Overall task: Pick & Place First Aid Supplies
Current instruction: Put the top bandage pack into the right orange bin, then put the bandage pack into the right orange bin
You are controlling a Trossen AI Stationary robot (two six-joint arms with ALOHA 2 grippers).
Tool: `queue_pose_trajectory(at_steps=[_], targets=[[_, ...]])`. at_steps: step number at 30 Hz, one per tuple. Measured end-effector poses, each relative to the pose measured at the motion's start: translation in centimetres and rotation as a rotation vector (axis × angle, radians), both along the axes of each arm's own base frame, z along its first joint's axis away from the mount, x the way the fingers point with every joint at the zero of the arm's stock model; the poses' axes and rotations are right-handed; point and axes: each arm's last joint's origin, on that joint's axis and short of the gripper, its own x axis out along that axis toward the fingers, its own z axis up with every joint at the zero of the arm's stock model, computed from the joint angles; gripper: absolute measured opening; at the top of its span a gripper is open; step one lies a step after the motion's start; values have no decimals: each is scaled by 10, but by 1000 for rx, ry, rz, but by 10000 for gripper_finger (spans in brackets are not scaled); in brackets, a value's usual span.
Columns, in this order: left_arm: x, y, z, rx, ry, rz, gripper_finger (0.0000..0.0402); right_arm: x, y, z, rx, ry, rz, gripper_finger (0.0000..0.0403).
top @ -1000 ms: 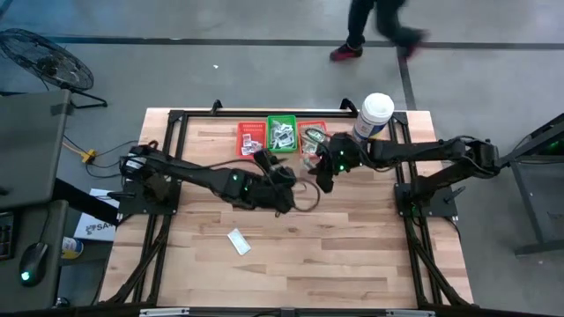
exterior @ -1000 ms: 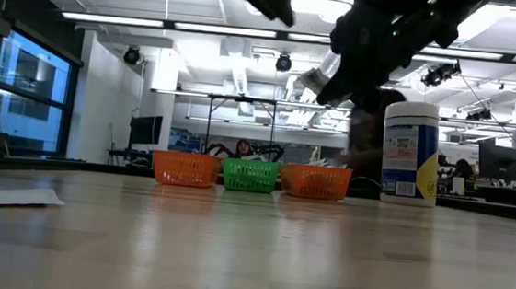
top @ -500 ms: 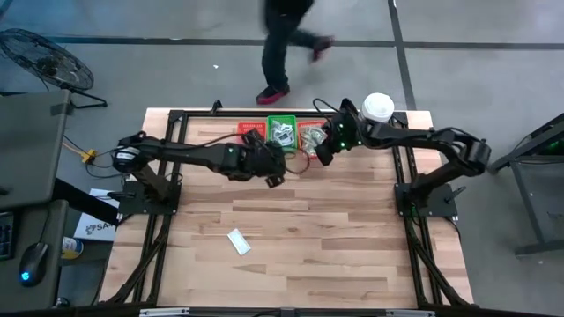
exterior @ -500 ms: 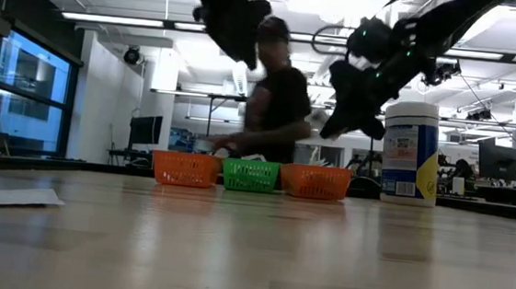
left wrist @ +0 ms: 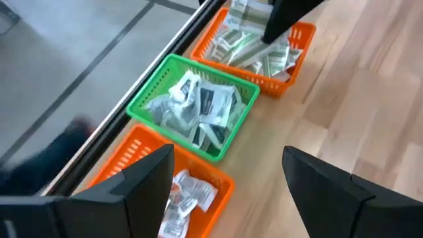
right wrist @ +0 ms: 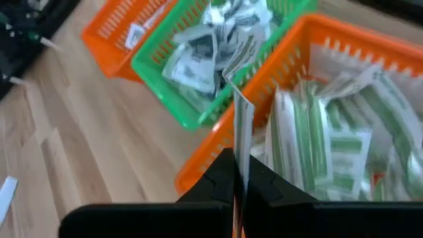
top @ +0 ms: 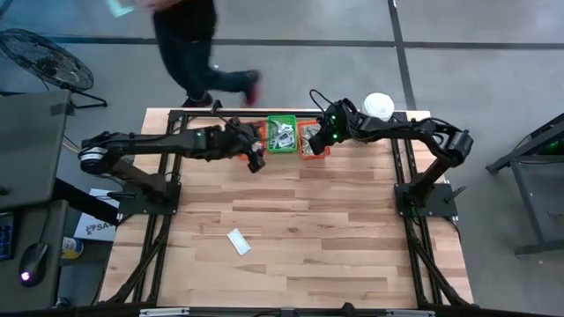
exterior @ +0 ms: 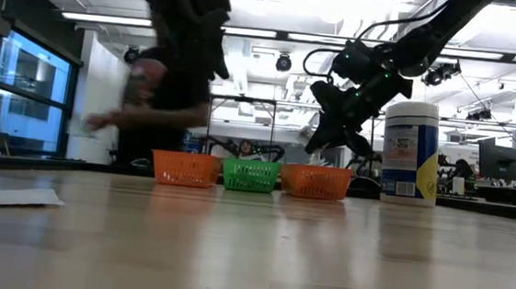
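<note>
Our right gripper (right wrist: pixel 236 173) has its jaws pinched on a narrow green-and-white paper strip packet (right wrist: pixel 242 125), held edge-on above the right-hand orange mesh basket (right wrist: pixel 310 39), which is full of green-and-white strip packets (right wrist: pixel 344 142). Our left gripper (left wrist: pixel 228 175) hangs with jaws spread wide and empty over the left-hand orange mesh basket (left wrist: pixel 125 155), beside the green mesh basket (left wrist: pixel 155 82) of squarish white packets (left wrist: pixel 201 106). One flat white packet (top: pixel 238 240) lies alone on the wooden table (top: pixel 335 246), well apart from the baskets.

The left gripper (top: pixel 256 161) hangs with its jaws spread wide — arm stretched forward. The right gripper (right wrist: pixel 236 173) is clamped tight — its arm reaches inward.
</note>
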Motion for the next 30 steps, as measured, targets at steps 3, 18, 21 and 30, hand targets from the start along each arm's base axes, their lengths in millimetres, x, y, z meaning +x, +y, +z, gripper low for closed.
queue_pose_trajectory(at_steps=[3, 18, 21, 30], targets=[[-10, 7, 4, -8, -44, -19, 277, 2, -2, 1, -5, 6, -8, 0], [-33, 20, 22, -5, -111, -99, 277, -1, -5, 3, 22, 61, -60, 114], [-34, 20, 23, -7, -110, -104, 277, -1, -4, 3, 33, 68, -66, 137], [-36, 18, 21, -34, -92, -93, 277, -8, -5, 16, -13, 55, -83, 145]])
